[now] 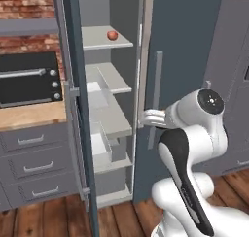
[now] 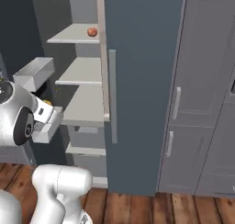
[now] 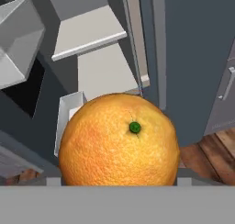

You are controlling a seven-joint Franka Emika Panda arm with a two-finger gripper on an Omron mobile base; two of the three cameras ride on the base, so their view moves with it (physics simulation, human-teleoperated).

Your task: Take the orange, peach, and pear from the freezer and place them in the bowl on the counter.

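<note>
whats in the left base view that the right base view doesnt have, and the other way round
Left base view: the counter with a black oven sitting on it, grey drawers below, and red brick wall behind.

Right base view: more of the tall grey cabinet doors with bar handles, standing right of the freezer.

Both: the open freezer with its pale shelves, a small reddish fruit on the upper shelf, the long vertical door handle, the wooden floor, and the white arm.
</note>
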